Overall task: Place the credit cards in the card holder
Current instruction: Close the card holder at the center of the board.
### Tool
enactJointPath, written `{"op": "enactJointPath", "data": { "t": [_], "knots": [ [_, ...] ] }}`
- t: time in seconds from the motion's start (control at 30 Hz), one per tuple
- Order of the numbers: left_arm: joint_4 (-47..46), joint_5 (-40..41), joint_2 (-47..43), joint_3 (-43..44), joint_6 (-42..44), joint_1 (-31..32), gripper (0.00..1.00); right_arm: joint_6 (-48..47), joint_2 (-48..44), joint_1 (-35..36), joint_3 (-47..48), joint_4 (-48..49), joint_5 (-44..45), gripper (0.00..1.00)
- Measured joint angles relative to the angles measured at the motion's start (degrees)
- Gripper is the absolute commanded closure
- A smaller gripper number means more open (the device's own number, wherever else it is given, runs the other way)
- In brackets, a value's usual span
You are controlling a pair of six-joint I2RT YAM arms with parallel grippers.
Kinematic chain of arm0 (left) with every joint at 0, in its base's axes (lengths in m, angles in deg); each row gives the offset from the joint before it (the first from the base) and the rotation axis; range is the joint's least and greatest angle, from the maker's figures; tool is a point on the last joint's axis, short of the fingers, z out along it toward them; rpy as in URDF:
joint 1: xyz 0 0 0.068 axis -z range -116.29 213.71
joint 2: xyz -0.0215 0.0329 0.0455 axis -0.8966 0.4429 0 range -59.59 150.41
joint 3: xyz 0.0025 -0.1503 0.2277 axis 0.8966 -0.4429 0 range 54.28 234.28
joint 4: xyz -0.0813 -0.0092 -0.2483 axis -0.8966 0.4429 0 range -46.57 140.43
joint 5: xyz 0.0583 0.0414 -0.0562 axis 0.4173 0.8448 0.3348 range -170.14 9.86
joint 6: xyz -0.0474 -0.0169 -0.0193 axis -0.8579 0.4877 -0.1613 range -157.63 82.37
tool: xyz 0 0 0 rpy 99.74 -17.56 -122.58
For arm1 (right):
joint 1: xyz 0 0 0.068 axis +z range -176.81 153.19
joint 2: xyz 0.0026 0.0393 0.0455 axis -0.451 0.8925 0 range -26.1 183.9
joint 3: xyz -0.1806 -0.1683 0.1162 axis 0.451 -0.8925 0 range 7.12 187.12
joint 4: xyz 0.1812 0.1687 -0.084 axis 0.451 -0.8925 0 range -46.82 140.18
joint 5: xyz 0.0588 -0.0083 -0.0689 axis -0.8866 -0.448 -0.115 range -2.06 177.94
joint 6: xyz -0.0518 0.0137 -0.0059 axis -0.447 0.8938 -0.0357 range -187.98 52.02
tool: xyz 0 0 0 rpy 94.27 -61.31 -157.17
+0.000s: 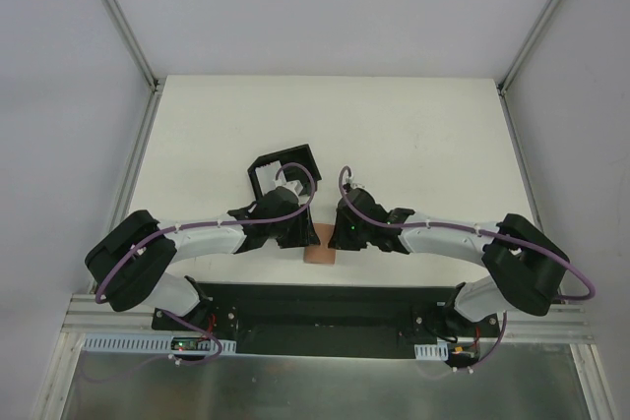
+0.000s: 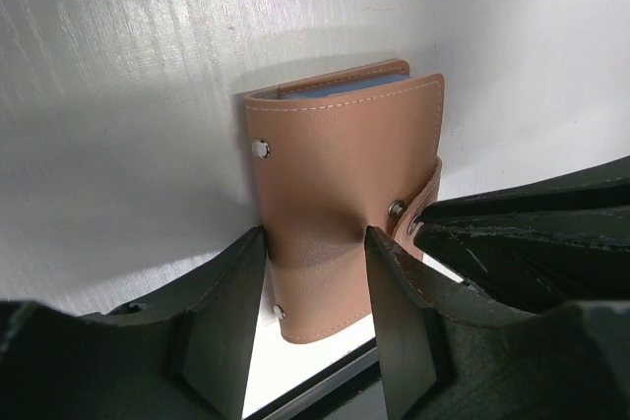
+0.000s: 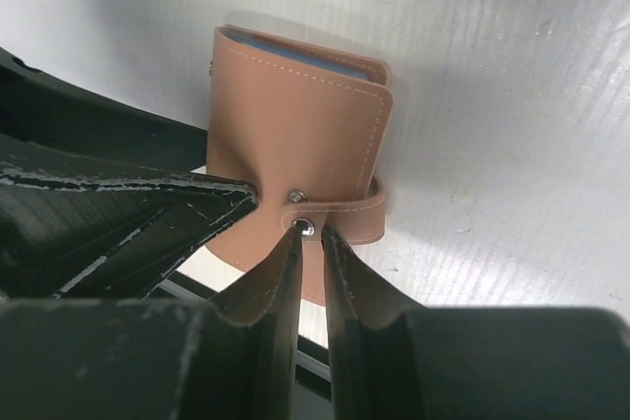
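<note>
Closest to us, the dark, matte fingers of the left gripper (image 2: 315,248) clamp the near end of the card holder (image 2: 340,164), one on each side, and the leather dimples between them. It is a tan bifold, folded shut, smooth-grained, with pale stitching and small metal studs (image 2: 260,149). A thin blue edge of the credit cards (image 2: 364,83) shows inside the fold. The right gripper (image 3: 309,233) stands almost closed, and its tips seem to nip the snap tab (image 3: 345,211). We see the holder at the front edge of the white table (image 2: 118,95), between both arms.
</note>
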Motion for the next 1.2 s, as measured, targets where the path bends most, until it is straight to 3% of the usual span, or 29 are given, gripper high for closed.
{"op": "enactJointPath", "data": {
  "t": [1.2],
  "knots": [
    [-0.07,-0.02,0.09,0.02,0.0,0.0,0.55,-1.7,3.65,0.11,4.17,-2.54,1.36,0.84]
  ]
}}
